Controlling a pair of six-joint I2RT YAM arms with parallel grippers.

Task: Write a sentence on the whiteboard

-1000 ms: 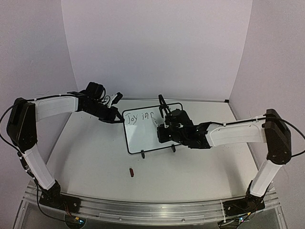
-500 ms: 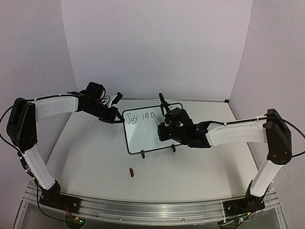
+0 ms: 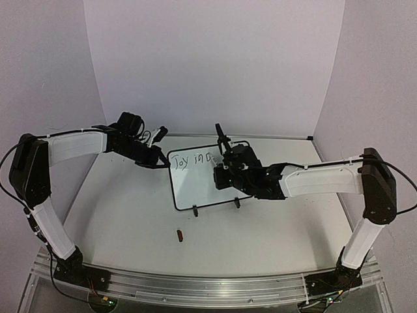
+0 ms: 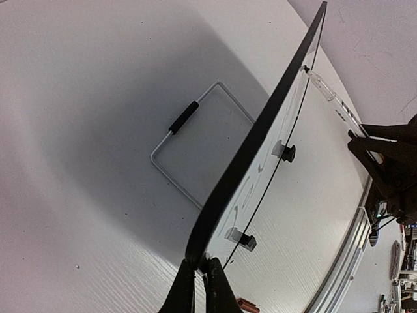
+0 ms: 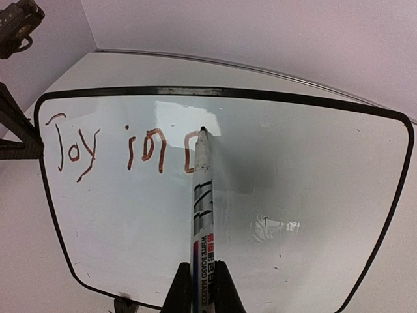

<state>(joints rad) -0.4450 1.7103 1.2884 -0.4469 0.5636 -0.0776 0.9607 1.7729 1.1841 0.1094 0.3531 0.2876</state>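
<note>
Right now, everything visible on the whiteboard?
Glossy white rectangular whiteboard, thin black rounded-corner frame, stands tilted on two black clip feet on the white table. Reddish handwriting, "Joy in" plus an unfinished letter, runs along its top. The left pincer clamps its left edge; the right pincer holds a white marker whose tip touches its face.

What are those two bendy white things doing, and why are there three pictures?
They are two robot arms. One picture looks down from above. The other two come from small cameras, one on each wrist. The left gripper pinches the edge of a little whiteboard, probably to steady it. The right gripper holds a marker with its tip at the board, beside red letters that read "Joy in" and a bit more. A small red piece lies on the table.
</note>
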